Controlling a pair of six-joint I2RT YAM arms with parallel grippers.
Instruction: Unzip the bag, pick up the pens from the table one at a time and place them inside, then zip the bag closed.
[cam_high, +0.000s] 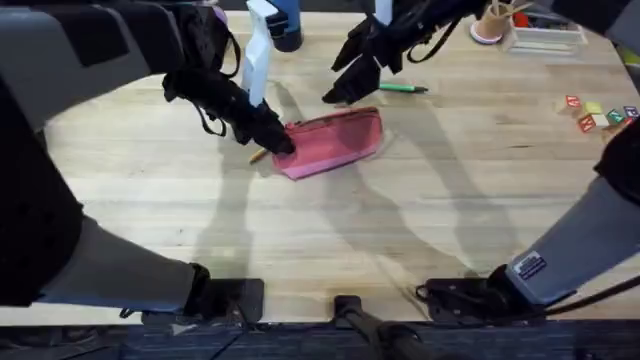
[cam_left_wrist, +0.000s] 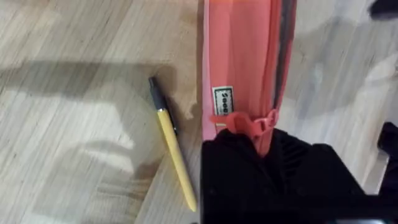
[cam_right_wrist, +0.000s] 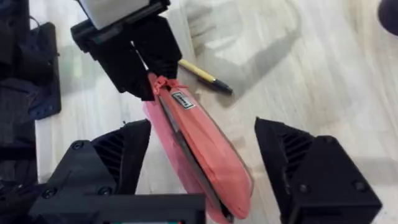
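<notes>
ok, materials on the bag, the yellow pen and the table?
Bag: looks like matte woven fabric, coral pink; it sags softly, with a sewn label and zipper.
Yellow pen: probably smooth plastic, yellow barrel with a dark tip end, slight sheen.
Table: light wood planks with visible grain and seams; could be laminate, and the finish looks satin.

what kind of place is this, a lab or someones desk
Probably a robot lab bench: two arms mounted at a wood-plank table, with practice props laid out, a pink bag, a green pen and coloured blocks.
</notes>
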